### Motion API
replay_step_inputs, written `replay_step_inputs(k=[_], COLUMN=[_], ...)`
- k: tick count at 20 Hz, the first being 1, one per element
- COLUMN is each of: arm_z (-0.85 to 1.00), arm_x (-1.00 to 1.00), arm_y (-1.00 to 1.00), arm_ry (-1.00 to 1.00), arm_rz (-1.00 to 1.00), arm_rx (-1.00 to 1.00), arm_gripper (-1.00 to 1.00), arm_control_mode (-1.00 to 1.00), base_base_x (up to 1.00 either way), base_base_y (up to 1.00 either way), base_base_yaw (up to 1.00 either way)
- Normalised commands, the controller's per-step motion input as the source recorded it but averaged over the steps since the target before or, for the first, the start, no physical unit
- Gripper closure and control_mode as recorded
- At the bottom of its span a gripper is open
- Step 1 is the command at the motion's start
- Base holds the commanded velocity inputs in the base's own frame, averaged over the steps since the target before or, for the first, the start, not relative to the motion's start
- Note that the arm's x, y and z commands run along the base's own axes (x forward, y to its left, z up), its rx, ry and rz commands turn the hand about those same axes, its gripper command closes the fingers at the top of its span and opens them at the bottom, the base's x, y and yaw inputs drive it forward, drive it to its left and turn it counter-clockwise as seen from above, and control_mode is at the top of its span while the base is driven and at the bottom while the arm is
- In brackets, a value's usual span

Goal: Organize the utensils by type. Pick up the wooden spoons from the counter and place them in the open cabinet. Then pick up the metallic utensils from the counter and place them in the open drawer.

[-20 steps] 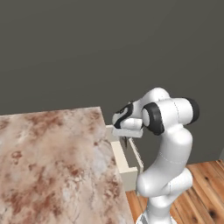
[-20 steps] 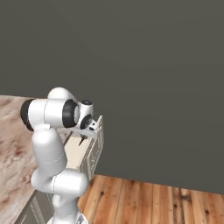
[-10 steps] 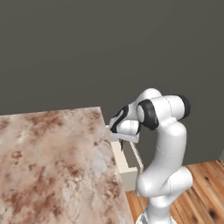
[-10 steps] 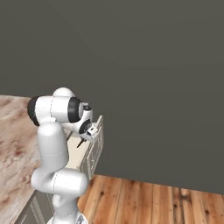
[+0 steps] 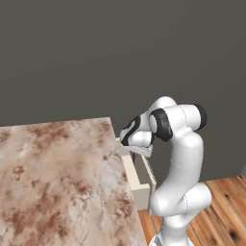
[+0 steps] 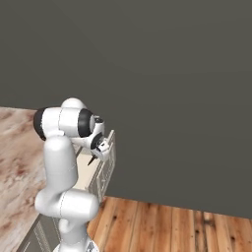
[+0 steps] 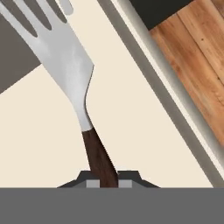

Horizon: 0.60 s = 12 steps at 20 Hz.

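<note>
— Looking at the left base view: where is the gripper (image 5: 126,148)?
— Mid-frame, over the open drawer (image 5: 139,188) at the counter (image 5: 57,178) edge.
— Right base view?
— Same hand, left of centre — something slim and dark hangs from it.
— Hand view?
— Jaws nearly closed on the fork (image 7: 72,65) by its dark handle, above the drawer's pale floor. One metallic utensil awaits release; the rest I can't judge.

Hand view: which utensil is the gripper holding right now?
The fork: flat silvery head with tines and a dark brown handle that looks wooden. The gripper pinches it by the handle end, above the pale bottom of the drawer.
</note>
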Motion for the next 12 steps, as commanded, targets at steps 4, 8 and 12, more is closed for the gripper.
replay_step_inputs(k=[4,8,12], arm_z=[-0.56,-0.65,-0.74], arm_x=[0.00,0.00,0.00], arm_y=[-0.52,-0.60,-0.68], arm_ry=[0.05,0.02,0.01], arm_rz=[-0.09,-0.08,-0.10], arm_rx=[0.00,0.00,0.00], arm_gripper=[1.00,1.00,1.00], arm_control_mode=[-1.00,-1.00,-1.00], base_base_x=[0.00,0.00,0.00], base_base_y=[0.00,0.00,0.00], base_base_yaw=[0.00,0.00,0.00])
